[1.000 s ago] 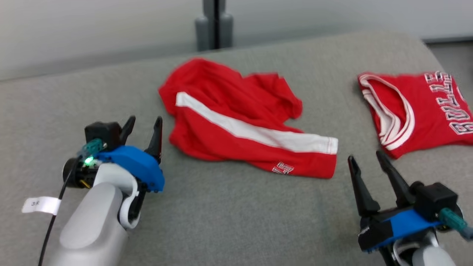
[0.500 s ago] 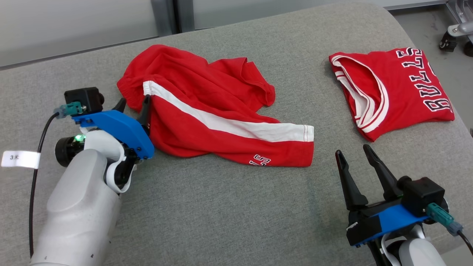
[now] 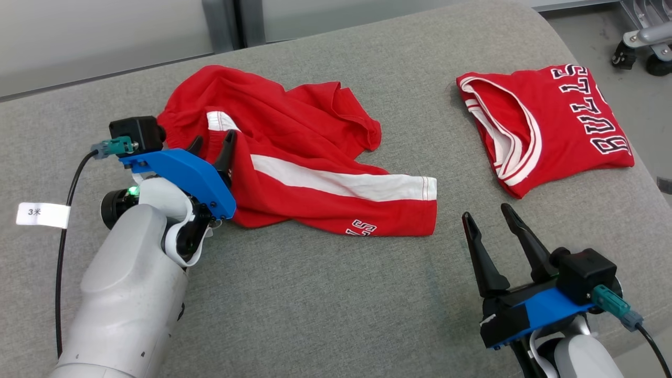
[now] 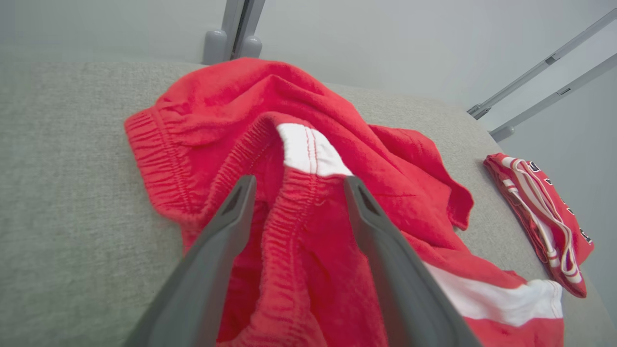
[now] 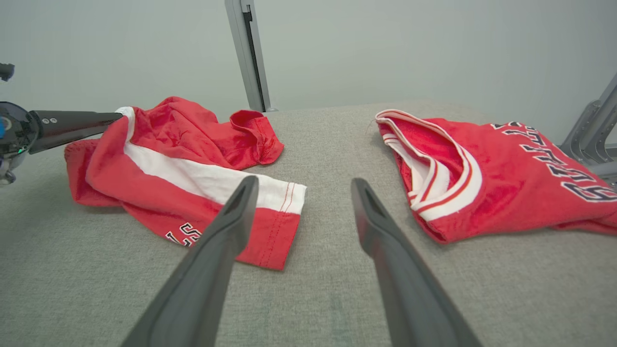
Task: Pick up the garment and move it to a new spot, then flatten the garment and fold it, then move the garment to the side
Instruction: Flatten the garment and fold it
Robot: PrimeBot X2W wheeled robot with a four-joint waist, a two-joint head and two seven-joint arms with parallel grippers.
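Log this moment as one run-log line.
left gripper open, astride waistband of red shorts | right gripper open, over grey table top | jersey apart at right

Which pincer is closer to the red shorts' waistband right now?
Left. The left pincer is open astride the waistband of the red shorts; the right pincer, open too, sits over bare grey table top past the leg hem, clear of the cloth.

One red shorts (image 3: 315,152), one red jersey (image 3: 556,131), one grey table (image 3: 336,304)

Lab: metal post (image 5: 248,53), caster wheels (image 3: 658,64).
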